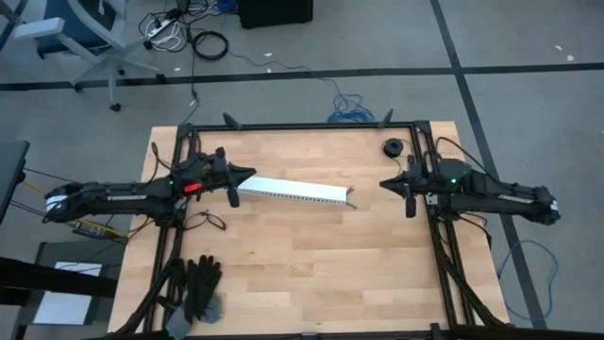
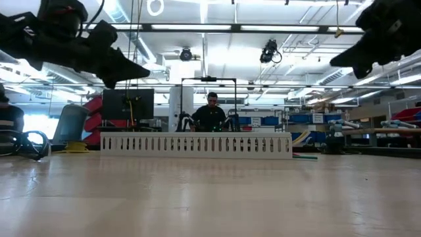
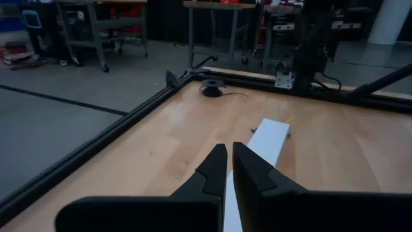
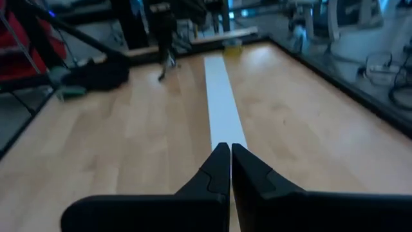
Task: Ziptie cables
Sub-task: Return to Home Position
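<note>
You had the white duct (image 1: 293, 192) lying lid-on mid-table, long axis left-right, right end angled slightly toward the front. The cables (image 2: 302, 156) only peeked out at that right end. The left gripper (image 1: 250, 174) hovered over the duct's left end and the right gripper (image 1: 382, 182) just off the other, both pinched closed, holding nothing.

Dark left arm (image 1: 123, 194) marked red, right arm (image 1: 495, 195) green.

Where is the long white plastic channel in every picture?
High view: white cable duct lies mid-table, slightly slanted.
Low view: duct spans the middle, side on.
Left wrist view: duct stretches ahead.
Right wrist view: duct stretches ahead.
Shared landmark: the wooden table beneath it.
</note>
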Tool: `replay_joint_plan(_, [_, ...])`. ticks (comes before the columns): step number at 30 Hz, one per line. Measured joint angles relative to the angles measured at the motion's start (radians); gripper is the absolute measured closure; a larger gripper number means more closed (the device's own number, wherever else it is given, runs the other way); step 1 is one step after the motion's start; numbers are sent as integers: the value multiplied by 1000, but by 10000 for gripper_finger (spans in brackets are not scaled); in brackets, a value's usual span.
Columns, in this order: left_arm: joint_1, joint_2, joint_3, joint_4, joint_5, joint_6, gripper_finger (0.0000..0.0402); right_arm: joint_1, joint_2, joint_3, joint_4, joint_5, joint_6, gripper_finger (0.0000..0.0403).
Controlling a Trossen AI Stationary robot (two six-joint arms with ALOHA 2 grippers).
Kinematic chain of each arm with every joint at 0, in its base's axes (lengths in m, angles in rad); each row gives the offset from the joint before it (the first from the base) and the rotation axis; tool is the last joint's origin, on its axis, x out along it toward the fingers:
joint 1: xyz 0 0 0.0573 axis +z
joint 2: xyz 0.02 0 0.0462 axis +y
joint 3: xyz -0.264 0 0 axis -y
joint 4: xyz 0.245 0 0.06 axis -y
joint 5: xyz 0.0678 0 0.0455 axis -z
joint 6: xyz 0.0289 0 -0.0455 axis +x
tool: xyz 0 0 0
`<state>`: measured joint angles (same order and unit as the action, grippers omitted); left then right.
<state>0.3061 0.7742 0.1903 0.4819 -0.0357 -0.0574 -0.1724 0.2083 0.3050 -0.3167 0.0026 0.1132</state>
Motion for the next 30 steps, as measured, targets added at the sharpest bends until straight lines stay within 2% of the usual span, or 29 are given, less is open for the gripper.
replay_joint_plan(4, [0,-128,0,-117,-27,21,402,-1,-52,0,-2,-5,-2,403])
replay_joint_plan(10, [0,-281,1,-289,-61,26,401,6,-52,-3,-13,1,-18,403])
replay_joint_plan(16, [0,-386,1,-408,-71,25,402,6,-92,-90,37,110,26,403])
replay_joint_plan(20, [0,-459,1,-473,-89,27,401,6,-142,-161,148,92,26,403])
replay_joint_plan(25, [0,-562,1,-582,-105,27,402,7,-209,-192,158,40,25,403])
replay_joint_plan(30, [0,-685,1,-664,-114,27,401,7,-205,-218,179,12,28,403])
